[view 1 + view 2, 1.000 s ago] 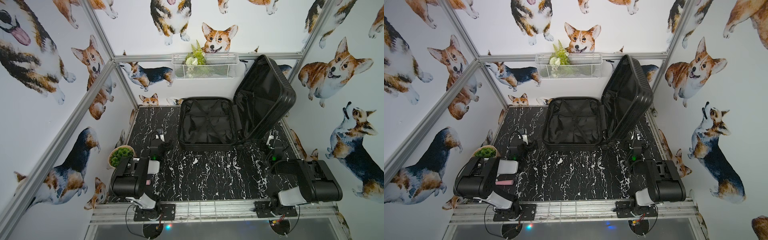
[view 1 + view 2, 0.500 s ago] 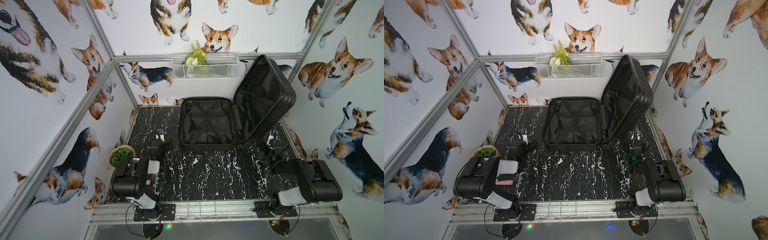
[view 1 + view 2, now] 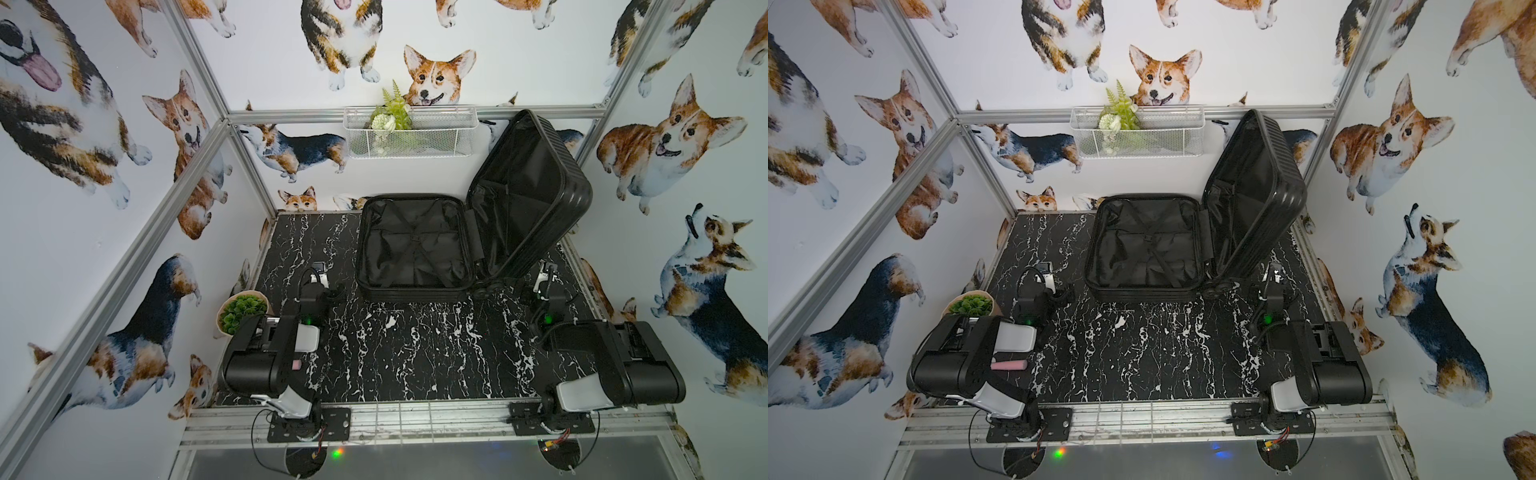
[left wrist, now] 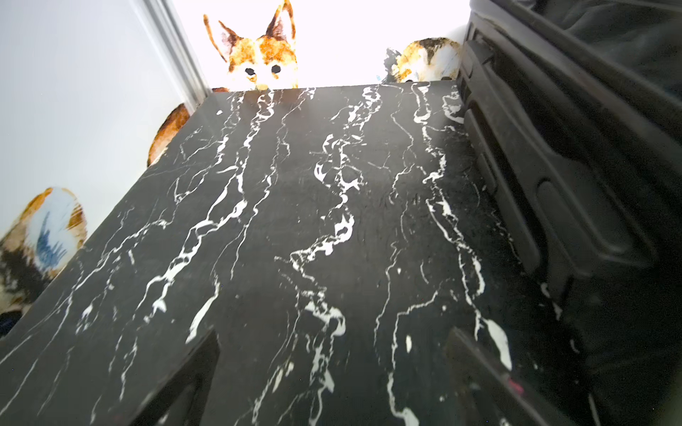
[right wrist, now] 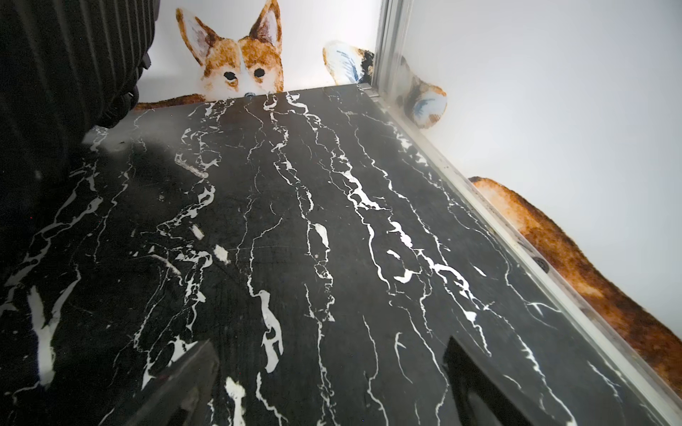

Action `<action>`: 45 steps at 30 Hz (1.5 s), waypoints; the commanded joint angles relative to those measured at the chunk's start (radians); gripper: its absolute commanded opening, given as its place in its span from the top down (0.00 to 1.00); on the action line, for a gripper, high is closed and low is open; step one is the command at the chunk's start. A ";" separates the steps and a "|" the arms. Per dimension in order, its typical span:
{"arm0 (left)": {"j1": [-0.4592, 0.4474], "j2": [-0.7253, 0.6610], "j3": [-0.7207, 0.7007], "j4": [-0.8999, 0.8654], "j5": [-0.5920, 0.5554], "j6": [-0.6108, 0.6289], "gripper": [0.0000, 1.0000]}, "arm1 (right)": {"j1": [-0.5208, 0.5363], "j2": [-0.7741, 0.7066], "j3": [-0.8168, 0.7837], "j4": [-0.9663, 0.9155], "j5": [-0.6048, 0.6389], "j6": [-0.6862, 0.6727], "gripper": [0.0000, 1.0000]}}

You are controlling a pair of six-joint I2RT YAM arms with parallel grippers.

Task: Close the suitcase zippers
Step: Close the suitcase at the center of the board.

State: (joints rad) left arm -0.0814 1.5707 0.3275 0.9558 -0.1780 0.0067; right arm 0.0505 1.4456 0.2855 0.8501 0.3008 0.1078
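Note:
The black suitcase [image 3: 411, 245] lies open at the back middle of the table in both top views. Its base half lies flat, lined in black fabric with crossed straps, and its ribbed lid [image 3: 1258, 195] stands tilted up on the right. The zippers run as a dark track along the rim [image 3: 415, 289]; no pulls can be made out. My left gripper [image 3: 322, 274] hovers low over the table, left of the base's front corner, open and empty [image 4: 332, 343]. My right gripper [image 3: 545, 274] is right of the lid's wheels, open and empty [image 5: 328, 350]. The wrist views show the shell [image 4: 575, 166] and the ribbed lid [image 5: 66, 66] beside each gripper.
A black marble-patterned table [image 3: 415, 353] is fenced by aluminium frame rails and corgi-print walls. A white wire basket with a plant [image 3: 409, 133] hangs on the back wall above the suitcase. A small potted plant [image 3: 243, 309] stands at the left edge beside my left arm.

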 commanded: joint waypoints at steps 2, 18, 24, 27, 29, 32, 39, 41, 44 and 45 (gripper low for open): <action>-0.001 -0.003 0.031 0.020 -0.015 -0.001 0.00 | 0.001 -0.002 0.001 0.052 0.015 0.008 0.00; -0.001 -0.001 0.059 -0.033 0.002 0.007 0.00 | 0.001 0.004 0.022 0.022 0.003 0.002 0.00; -0.001 0.000 0.058 -0.033 0.002 0.007 0.00 | 0.002 0.004 0.021 0.021 0.003 0.003 0.00; -0.001 0.000 0.058 -0.033 0.002 0.007 0.00 | 0.000 0.006 0.021 0.021 0.002 0.003 0.00; -0.001 0.000 0.058 -0.033 0.002 0.007 0.00 | 0.001 0.006 0.021 0.020 0.003 0.003 0.00; -0.002 0.000 0.060 -0.035 0.000 0.009 0.00 | 0.001 0.006 0.023 0.021 0.003 0.004 0.00; -0.003 0.000 0.061 -0.035 -0.002 0.009 0.00 | 0.002 0.006 0.023 0.020 0.002 0.003 0.00; -0.003 0.000 0.060 -0.035 -0.002 0.009 0.00 | 0.001 0.007 0.023 0.020 0.003 0.004 0.00; -0.003 0.000 0.060 -0.035 -0.002 0.009 0.00 | 0.001 0.005 0.024 0.020 0.002 0.003 0.00; -0.003 0.000 0.060 -0.035 -0.002 0.009 0.00 | 0.001 0.006 0.023 0.019 0.002 0.003 0.00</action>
State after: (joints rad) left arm -0.0837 1.5707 0.3809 0.9039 -0.1814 0.0078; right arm 0.0505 1.4506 0.3023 0.8509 0.3042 0.1078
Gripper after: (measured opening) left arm 0.999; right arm 0.996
